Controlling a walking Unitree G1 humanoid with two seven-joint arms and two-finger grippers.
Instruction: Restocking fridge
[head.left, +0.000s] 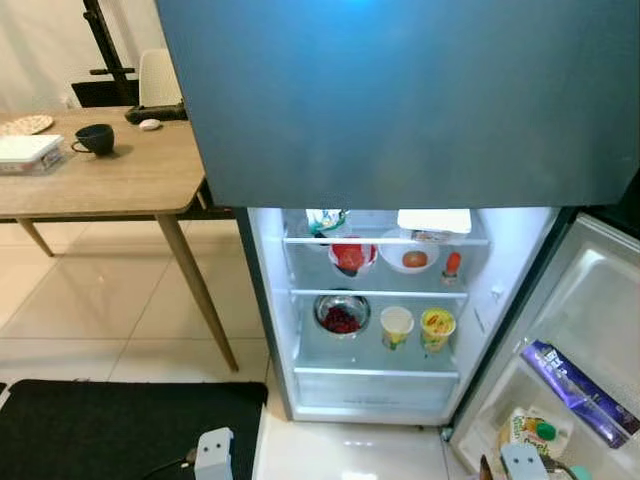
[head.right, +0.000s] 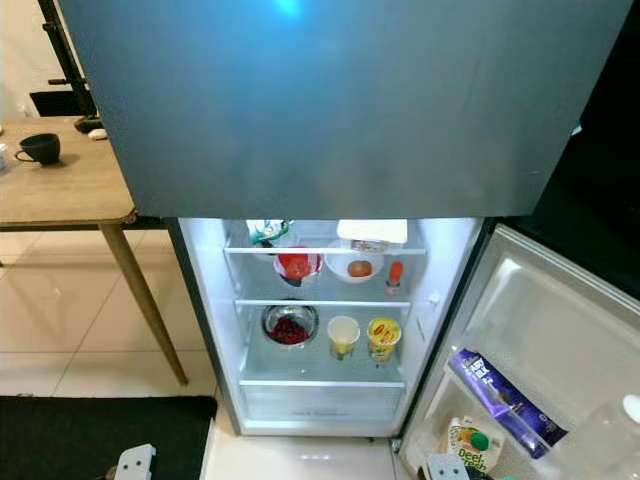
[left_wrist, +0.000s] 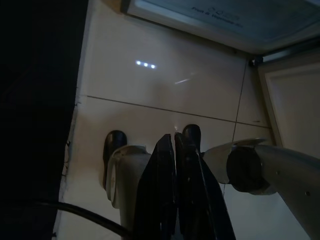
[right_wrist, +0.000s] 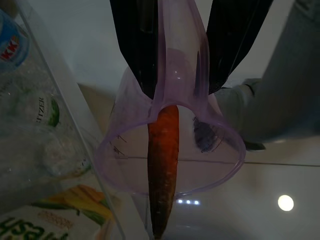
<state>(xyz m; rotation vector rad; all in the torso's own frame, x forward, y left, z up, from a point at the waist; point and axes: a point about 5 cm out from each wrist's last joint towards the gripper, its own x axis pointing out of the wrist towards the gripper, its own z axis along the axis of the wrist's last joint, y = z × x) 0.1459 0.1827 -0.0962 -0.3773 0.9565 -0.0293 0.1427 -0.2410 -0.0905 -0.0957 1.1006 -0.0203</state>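
Gripping a clear purple measuring cup (right_wrist: 170, 145), the right gripper (right_wrist: 180, 75) had its two black fingers clamped on the cup's wall, both from the outside. A carrot (right_wrist: 162, 170) stood in the cup and poked out past its rim. Beside it sat the door bin with a water bottle (right_wrist: 30, 105) and a juice carton (right_wrist: 55, 212).

The fridge (head.left: 370, 310) stood open and lit. On its middle shelf were a glass bowl of something red (head.left: 351, 257), a white bowl holding a tomato (head.left: 411, 258), and a small orange bottle (head.left: 452, 264), with a leafy bag (head.left: 325, 220) and a white tray (head.left: 434, 221) on the shelf above. The lower shelf carried a steel bowl of dark red berries (head.left: 342, 315), a pale cup (head.left: 397, 324) and a yellow cup (head.left: 437, 327). The door shelf (head.left: 580, 330) held a purple packet (head.left: 578, 390) and the carton.

The left gripper (left_wrist: 176, 145) hung low over the floor tiles (left_wrist: 170, 85), its fingers pressed together and empty.
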